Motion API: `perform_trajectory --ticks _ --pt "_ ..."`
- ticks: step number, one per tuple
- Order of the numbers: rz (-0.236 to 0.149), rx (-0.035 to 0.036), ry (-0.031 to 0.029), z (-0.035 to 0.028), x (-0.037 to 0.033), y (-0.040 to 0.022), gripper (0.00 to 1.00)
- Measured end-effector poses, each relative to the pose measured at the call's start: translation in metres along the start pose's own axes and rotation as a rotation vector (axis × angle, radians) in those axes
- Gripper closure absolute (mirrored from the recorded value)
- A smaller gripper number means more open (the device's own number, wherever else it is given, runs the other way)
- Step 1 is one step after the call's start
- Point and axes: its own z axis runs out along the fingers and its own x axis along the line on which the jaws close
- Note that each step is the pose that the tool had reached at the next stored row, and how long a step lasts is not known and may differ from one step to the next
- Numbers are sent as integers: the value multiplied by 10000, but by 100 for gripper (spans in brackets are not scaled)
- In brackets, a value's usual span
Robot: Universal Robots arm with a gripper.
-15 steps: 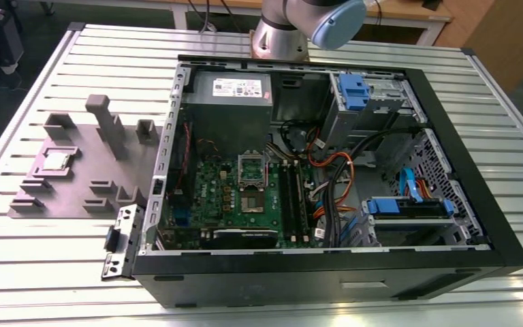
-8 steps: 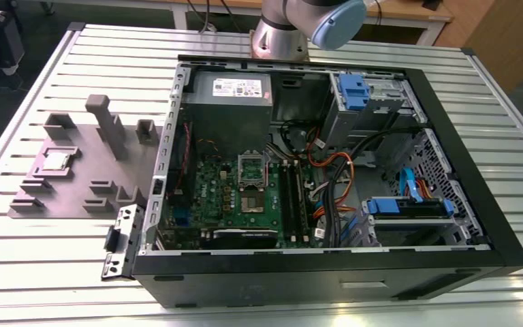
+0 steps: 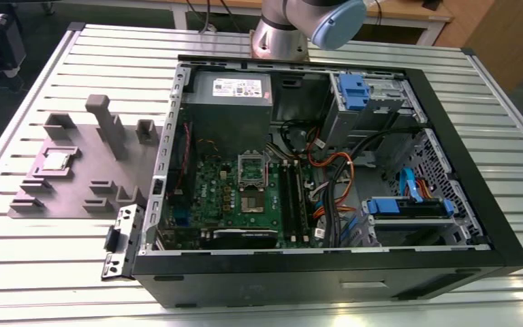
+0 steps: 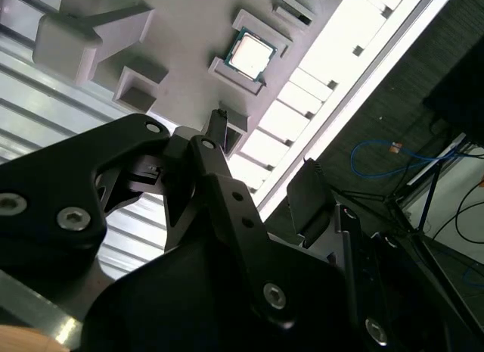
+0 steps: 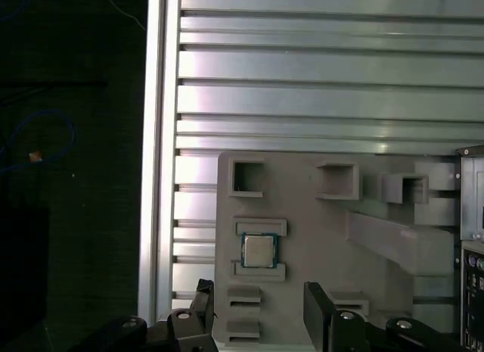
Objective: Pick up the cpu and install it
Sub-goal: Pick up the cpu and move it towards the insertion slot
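Gripper: fingers apart, clamped on nothing; clear of the grey fixture plate | cpu: flat on that plate between two raised brackets, silvery top up, untouched; seen beyond the fingertips in both wrist views | plate: on the slatted table, at the exterior view's left of the open computer case

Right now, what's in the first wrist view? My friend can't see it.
A small silvery cpu sits in a slot of a grey plastic tray, which lies on a ribbed metal table. The open black gripper hovers near it, holding nothing.
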Motion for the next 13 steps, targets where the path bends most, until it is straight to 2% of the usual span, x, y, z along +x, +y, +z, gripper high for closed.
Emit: perform_trajectory --ticks 13 --pt "-1 -2 1 42 -1 -4 41"
